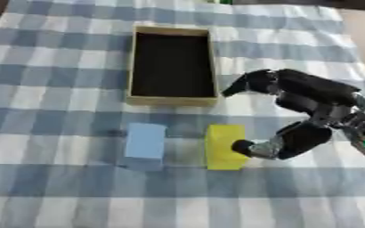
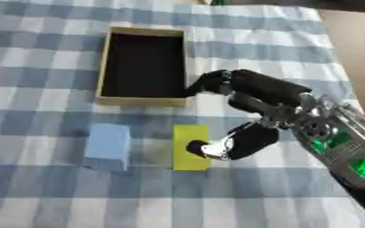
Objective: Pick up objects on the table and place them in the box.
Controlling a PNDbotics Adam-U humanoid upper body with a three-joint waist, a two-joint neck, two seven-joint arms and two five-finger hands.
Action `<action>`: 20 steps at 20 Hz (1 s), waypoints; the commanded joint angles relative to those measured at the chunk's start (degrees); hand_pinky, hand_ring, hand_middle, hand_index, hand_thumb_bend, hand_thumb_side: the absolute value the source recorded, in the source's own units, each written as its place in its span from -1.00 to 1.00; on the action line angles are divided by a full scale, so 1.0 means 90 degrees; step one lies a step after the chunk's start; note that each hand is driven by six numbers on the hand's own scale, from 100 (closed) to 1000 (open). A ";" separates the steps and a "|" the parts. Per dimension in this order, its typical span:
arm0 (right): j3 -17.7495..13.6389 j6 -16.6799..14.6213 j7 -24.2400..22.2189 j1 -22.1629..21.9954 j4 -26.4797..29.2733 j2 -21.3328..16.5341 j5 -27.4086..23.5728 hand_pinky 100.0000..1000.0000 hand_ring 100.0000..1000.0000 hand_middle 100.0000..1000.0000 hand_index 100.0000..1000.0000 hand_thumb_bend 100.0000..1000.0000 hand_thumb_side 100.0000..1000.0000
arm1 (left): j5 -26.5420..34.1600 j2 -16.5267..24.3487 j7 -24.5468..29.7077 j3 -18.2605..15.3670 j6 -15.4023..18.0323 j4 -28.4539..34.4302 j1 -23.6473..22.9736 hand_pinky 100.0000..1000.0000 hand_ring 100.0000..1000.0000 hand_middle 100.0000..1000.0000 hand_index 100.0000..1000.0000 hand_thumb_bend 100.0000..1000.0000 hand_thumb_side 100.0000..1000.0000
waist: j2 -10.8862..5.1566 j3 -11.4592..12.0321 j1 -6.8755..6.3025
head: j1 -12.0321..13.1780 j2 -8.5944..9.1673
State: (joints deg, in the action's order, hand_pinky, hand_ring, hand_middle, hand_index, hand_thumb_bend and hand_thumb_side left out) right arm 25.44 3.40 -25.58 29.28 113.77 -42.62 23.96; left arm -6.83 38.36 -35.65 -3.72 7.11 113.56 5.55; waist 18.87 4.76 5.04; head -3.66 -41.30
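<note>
Reaching in from the right, the right hand (image 1: 294, 111) spreads over the yellow block (image 1: 224, 147), thumb at its edge, fingers open, nothing gripped. Beside lies a blue block (image 1: 145, 143). Next: close, lift, carry to the empty box (image 1: 172, 99) beyond.

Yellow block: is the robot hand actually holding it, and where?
Not held yet. The right robot hand is open; its thumb hovers above the right side of the yellow block, the fingers point toward the box.
</note>
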 commanded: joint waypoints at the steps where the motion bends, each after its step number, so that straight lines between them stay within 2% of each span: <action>1: 0.0024 0.0020 -0.0105 0.0099 0.0091 -0.0083 0.0120 0.75 0.78 0.55 0.76 -0.27 0.09 | 0.0005 0.0166 0.0023 -0.0021 0.0027 0.0114 0.0040 0.16 0.19 0.28 0.77 -0.21 1.00 | -0.0134 0.0014 -0.0029 | 0.0001 -0.0080; 7: 0.0161 0.0072 -0.0148 0.0004 0.0091 0.0002 0.0523 0.75 0.79 0.57 0.77 -0.27 0.10 | 0.0022 0.0171 0.0049 -0.0004 0.0052 0.0114 0.0066 0.16 0.19 0.28 0.77 -0.22 1.00 | -0.0153 0.0019 -0.0024 | -0.0029 -0.0118; 20: 0.0287 0.0260 0.0010 -0.0413 0.0091 0.0209 0.1851 0.74 0.80 0.58 0.78 -0.22 0.15 | 0.0062 0.0140 0.0057 -0.0002 0.0102 0.0114 0.0098 0.16 0.20 0.28 0.77 -0.23 1.00 | -0.0258 0.0099 -0.0014 | -0.0135 -0.0101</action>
State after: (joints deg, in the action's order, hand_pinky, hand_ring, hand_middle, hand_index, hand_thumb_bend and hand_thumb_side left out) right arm 28.33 5.36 -25.70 25.20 113.77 -40.07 39.25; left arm -6.50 38.36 -35.13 -3.37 7.81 113.56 5.98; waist 17.65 5.61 5.19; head -4.68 -41.86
